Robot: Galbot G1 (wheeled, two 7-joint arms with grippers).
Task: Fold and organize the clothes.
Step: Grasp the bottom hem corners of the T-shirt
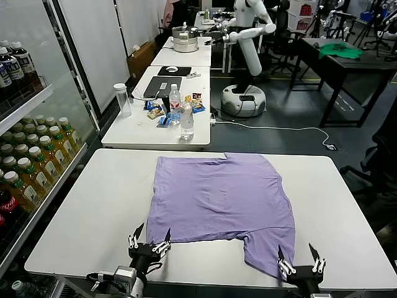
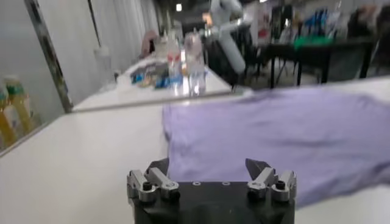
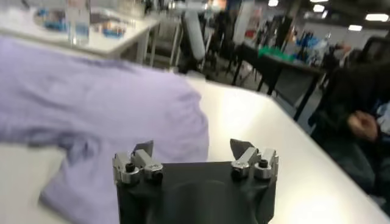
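A lavender T-shirt [image 1: 223,202] lies spread on the white table [image 1: 93,211], roughly centred, with one sleeve [image 1: 267,251] trailing toward the near right edge. Part of it already looks turned in along the far edge, though the exact fold is hard to read.

The left gripper [image 1: 149,243] hovers at the near edge just beside the shirt's near left corner, its fingers spread wide and holding nothing. The right gripper [image 1: 301,261] hangs at the near right, next to the sleeve, likewise wide open and empty.

The fabric looks thin, light and limp; it will probably drape and slip rather than hold a crease, so a pinch at corners or hems, taken low against the tabletop, seems the safest hold. The near left corner and the sleeve are the closest places to grasp.

Nothing else rests on this table. Beyond it, a second table [image 1: 124,133] carries water bottles [image 1: 186,118], snacks and a laptop, well apart from the shirt. A drinks cooler [image 1: 25,155] stands to the left, and another robot [image 1: 248,56] stands farther back.
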